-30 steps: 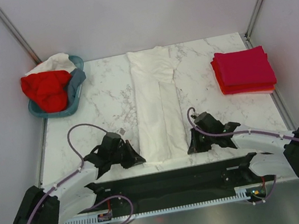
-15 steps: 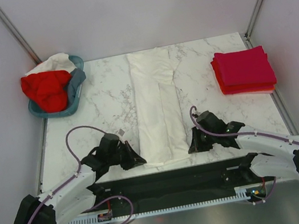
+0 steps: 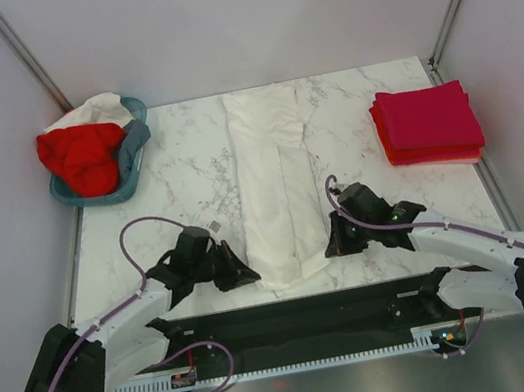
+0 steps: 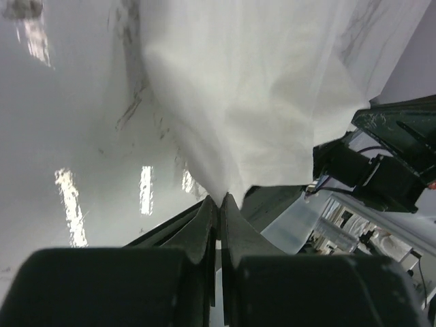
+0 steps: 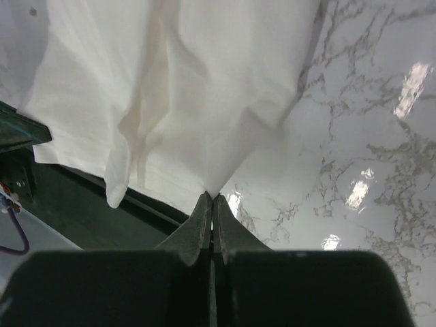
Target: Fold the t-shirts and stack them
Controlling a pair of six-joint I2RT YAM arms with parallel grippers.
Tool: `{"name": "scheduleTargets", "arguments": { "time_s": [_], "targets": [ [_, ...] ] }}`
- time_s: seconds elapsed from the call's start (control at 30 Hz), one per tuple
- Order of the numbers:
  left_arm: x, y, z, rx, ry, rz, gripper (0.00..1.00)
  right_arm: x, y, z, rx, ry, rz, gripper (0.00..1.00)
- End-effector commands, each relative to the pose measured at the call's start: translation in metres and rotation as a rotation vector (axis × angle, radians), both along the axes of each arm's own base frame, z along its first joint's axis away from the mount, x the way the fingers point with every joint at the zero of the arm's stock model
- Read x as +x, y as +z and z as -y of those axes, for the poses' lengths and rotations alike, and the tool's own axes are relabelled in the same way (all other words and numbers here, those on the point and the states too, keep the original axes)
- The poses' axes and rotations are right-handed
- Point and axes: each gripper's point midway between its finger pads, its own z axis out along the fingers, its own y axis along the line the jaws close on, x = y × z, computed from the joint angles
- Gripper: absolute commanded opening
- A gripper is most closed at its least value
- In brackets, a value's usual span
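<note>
A long white cloth t-shirt [image 3: 275, 183], folded into a narrow strip, lay down the middle of the frame on the white marble table [image 3: 188, 179]. The left gripper [image 3: 252, 277] had its jaws clamped together on the strip's lower-left corner, and the right gripper [image 3: 331, 249] was clamped likewise on the lower-right corner, the cloth tenting up to each pinch. At upper left, a teal plastic basket [image 3: 100, 197] held a bright red shirt [image 3: 82, 152]. At right, folded crimson-pink shirts [image 3: 426, 116] were stacked on an orange shirt [image 3: 428, 159].
</note>
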Motion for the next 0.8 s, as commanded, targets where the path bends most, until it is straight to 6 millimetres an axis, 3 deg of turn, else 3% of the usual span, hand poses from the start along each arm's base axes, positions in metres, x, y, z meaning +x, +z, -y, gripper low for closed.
{"name": "scheduleTargets", "arguments": {
  "time_s": [0.0,0.03,0.1,0.2,0.23,0.27,0.37,0.4,0.43,0.5,0.53,0.57,0.6,0.63,0.67,0.7,0.77],
  "targets": [
    [0.033,0.035,0.015,-0.093,-0.009,0.081,0.02,0.039,0.026,-0.002,-0.041,-0.019,0.141,0.00],
    [0.050,0.047,0.016,-0.112,0.011,0.115,0.02,0.049,0.032,-0.006,-0.047,-0.022,0.159,0.00],
    [0.066,0.049,0.015,-0.115,0.019,0.116,0.02,0.071,0.046,-0.007,-0.052,-0.042,0.202,0.00],
    [0.095,0.071,0.021,-0.143,0.016,0.161,0.02,0.099,0.052,-0.003,-0.067,-0.079,0.216,0.00],
    [0.106,0.066,0.020,-0.128,0.020,0.152,0.02,0.114,0.058,-0.006,-0.069,-0.081,0.235,0.00],
    [0.122,0.080,0.023,-0.140,0.024,0.190,0.02,0.124,0.060,-0.004,-0.069,-0.093,0.238,0.00],
    [0.160,0.086,0.021,-0.140,0.051,0.199,0.02,0.160,0.066,0.002,-0.056,-0.139,0.231,0.00],
    [0.173,0.088,0.017,-0.140,0.070,0.204,0.02,0.177,0.078,0.003,-0.031,-0.156,0.250,0.00],
    [0.189,0.099,0.018,-0.147,0.077,0.234,0.02,0.185,0.068,0.003,-0.045,-0.161,0.229,0.00],
    [0.212,0.084,0.012,-0.115,0.117,0.198,0.02,0.209,0.076,0.003,-0.040,-0.185,0.247,0.00],
    [0.228,0.091,0.014,-0.117,0.125,0.218,0.02,0.216,0.064,0.001,-0.051,-0.186,0.220,0.00],
    [0.240,0.073,0.012,-0.087,0.145,0.187,0.02,0.223,0.062,0.001,-0.051,-0.194,0.213,0.00],
    [0.250,0.068,0.009,-0.078,0.155,0.174,0.02,0.237,0.057,0.003,-0.057,-0.211,0.202,0.00],
    [0.264,0.074,0.009,-0.083,0.160,0.189,0.02,0.244,0.054,0.004,-0.059,-0.223,0.196,0.00],
    [0.272,0.058,0.009,-0.068,0.166,0.152,0.02,0.250,0.051,0.006,-0.059,-0.237,0.187,0.00],
    [0.279,0.057,0.006,-0.067,0.175,0.152,0.02,0.261,0.055,0.008,-0.046,-0.254,0.195,0.00],
    [0.294,0.061,0.009,-0.068,0.169,0.161,0.02,0.272,0.041,0.008,-0.043,-0.261,0.158,0.00]
  ]
}}
